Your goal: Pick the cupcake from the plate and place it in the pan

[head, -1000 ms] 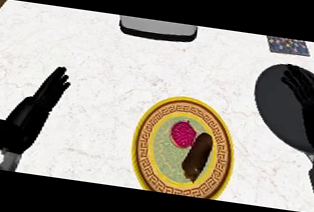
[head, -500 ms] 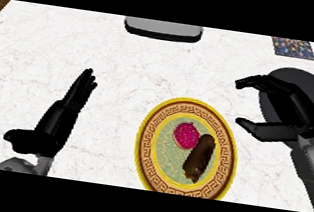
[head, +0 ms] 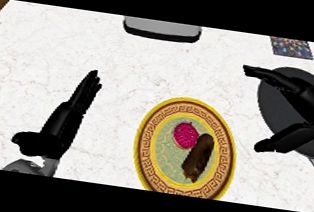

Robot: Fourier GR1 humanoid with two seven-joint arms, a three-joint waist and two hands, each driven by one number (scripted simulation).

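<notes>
A gold-rimmed plate (head: pixel 153 163) lies at the lower middle of the white counter. On it sit a pink-topped cupcake (head: pixel 184 134) and, touching its right side, a long brown pastry (head: pixel 199 156). The dark pan (head: pixel 272 108) lies at the right, largely covered by my right hand (head: pixel 305 106). That hand hovers to the right of the plate with fingers and thumb spread wide and nothing in it. My left hand (head: pixel 68 114) rests left of the plate, fingers straight and pointing away.
A grey appliance (head: pixel 161 29) sits at the counter's far edge, middle. A small patterned item (head: pixel 292 47) lies at the far right corner. Wooden edges show at both far corners.
My right hand has turned and spread its fingers and thumb apart over the pan. My left hand has shifted right, closer to the plate. Cupcake and pastry have not moved.
</notes>
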